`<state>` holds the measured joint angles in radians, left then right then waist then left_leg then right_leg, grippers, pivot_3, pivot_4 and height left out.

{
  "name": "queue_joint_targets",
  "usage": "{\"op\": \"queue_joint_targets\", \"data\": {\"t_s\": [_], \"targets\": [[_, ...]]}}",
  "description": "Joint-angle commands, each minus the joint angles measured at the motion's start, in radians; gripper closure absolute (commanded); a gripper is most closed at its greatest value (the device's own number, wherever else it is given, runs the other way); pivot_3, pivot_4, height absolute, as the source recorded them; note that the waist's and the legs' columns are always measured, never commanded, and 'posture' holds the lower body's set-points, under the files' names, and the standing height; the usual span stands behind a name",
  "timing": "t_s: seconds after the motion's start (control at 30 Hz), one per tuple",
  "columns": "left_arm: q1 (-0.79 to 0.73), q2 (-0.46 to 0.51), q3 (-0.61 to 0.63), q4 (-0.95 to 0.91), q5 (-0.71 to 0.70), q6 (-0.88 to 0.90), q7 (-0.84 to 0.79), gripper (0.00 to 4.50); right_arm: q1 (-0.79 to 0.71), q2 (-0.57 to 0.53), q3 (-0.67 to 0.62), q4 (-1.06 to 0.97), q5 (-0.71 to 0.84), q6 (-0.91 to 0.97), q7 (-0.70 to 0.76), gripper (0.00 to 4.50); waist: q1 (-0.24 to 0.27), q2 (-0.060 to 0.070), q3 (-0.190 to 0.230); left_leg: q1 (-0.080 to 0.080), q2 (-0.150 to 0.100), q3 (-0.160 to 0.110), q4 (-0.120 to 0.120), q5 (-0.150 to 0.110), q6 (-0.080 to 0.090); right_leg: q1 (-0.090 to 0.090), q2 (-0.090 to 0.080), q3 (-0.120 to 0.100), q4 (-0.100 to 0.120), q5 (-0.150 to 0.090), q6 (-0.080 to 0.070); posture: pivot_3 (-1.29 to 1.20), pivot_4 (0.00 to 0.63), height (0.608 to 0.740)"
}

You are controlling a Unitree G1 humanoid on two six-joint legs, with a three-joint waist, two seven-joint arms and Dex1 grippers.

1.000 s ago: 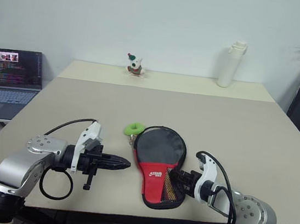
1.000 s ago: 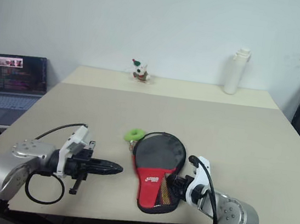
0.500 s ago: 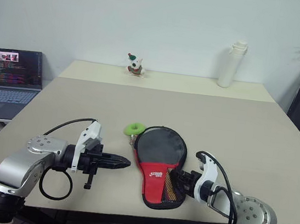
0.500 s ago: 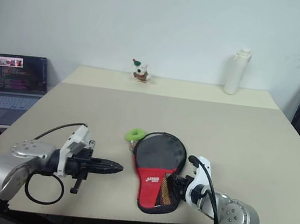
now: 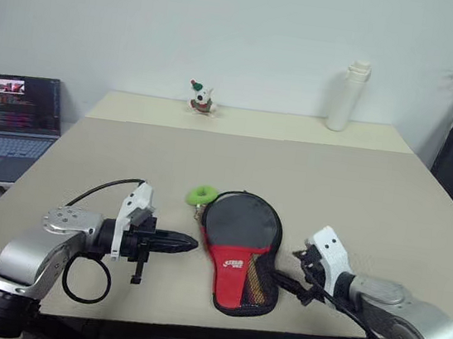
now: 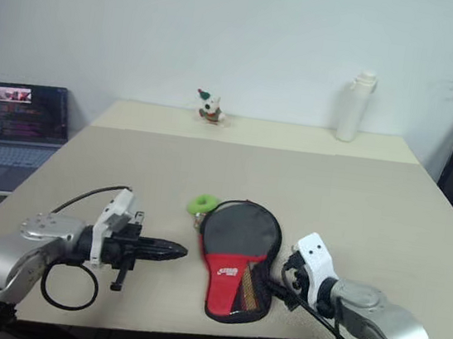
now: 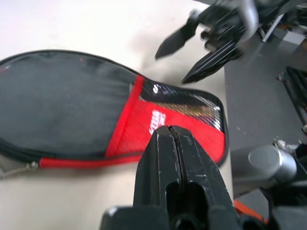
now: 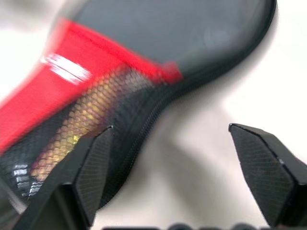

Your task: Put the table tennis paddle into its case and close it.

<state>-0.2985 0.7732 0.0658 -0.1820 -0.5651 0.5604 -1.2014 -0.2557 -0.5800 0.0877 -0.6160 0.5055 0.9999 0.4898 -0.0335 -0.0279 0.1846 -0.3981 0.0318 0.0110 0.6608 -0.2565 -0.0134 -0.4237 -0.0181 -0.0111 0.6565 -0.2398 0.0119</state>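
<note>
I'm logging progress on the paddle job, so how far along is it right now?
Nearly finished, by the look of it. Done: the case lies flat on the table with no paddle lying loose. In hand: nothing; the right gripper has its fingers spread beside the case, and the left gripper is shut, empty. Left: pulling the zip closed by its green ring.

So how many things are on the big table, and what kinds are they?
Paddle case: 1
Green ring by the case: 1
Little toy figure: 1
White bottle: 1
Total: 4
The laptop sits on a separate stand beside the table, so it is not counted.
</note>
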Motion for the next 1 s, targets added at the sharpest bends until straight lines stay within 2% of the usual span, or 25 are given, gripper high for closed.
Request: {"op": "queue_joint_targets", "data": {"t_s": [0.03,0.13,0.33,0.43,0.7,0.8,0.83,1.0], "targets": [[-0.043,-0.047,0.045,0.044,0.036,-0.061,0.108,4.5,-0.024,-0.015,-0.032,0.017,0.008,-0.14,0.097,0.28,0.004,0.0,0.0,0.0,0.0,-0.001,0.0,0.0,0.0,0.0,0.0,-0.001,0.0,0.0,0.0,0.0,0.15,0.74],[-0.07,-0.09,0.058,0.091,0.076,-0.103,0.198,4.5,-0.043,-0.014,-0.052,0.038,0.062,-0.142,0.156,0.28,0.006,0.0,0.0,0.0,-0.001,-0.001,0.001,0.0,0.0,0.001,0.0,-0.001,0.001,0.0,0.0,0.0,0.15,0.74],[-0.123,-0.144,0.065,0.233,0.187,-0.179,0.38,4.5,-0.084,-0.008,-0.033,0.097,0.043,-0.17,0.18,0.28,0.007,0.0,0.0,0.0,-0.001,0.0,0.001,0.0,0.0,0.001,-0.002,0.0,0.0,0.0,0.0,0.0,0.15,0.74],[-0.177,-0.165,0.061,0.331,0.233,-0.181,0.46,3.92,-0.106,-0.004,-0.015,0.119,0.033,-0.182,0.189,0.23,0.008,0.0,0.0,0.0,-0.001,-0.001,0.001,0.0,0.0,0.001,-0.002,-0.001,0.001,0.0,0.0,0.0,0.15,0.74],[-0.378,-0.212,0.009,0.628,0.331,-0.252,0.501,1.19,-0.185,0.034,0.053,0.196,-0.009,-0.232,0.214,0.23,0.01,-0.001,0.0,0.0,-0.002,0.0,0.002,0.0,0.0,0.001,-0.002,-0.001,0.001,0.001,0.0,0.0,0.15,0.74],[-0.461,-0.231,-0.034,0.763,0.37,-0.296,0.448,0.21,-0.2,0.052,0.084,0.218,-0.033,-0.254,0.221,0.23,0.01,-0.001,0.0,-0.001,-0.002,0.0,0.002,0.0,0.0,0.001,-0.002,-0.001,0.001,0.001,0.0,0.0,0.15,0.74],[-0.477,-0.233,-0.046,0.793,0.378,-0.308,0.424,0.04,-0.201,0.056,0.089,0.22,-0.036,-0.257,0.221,0.23,0.01,-0.001,0.0,-0.001,-0.002,0.0,0.002,0.0,0.0,0.001,-0.002,-0.001,0.001,0.001,0.0,0.0,0.15,0.74],[-0.529,-0.231,-0.095,0.877,0.381,-0.349,0.234,0.04,-0.191,0.067,0.104,0.214,-0.046,-0.26,0.216,0.23,0.008,-0.001,0.0,-0.001,-0.002,0.001,0.002,0.0,0.0,0.0,-0.002,-0.001,0.001,0.001,0.0,0.0,0.15,0.74]]}}
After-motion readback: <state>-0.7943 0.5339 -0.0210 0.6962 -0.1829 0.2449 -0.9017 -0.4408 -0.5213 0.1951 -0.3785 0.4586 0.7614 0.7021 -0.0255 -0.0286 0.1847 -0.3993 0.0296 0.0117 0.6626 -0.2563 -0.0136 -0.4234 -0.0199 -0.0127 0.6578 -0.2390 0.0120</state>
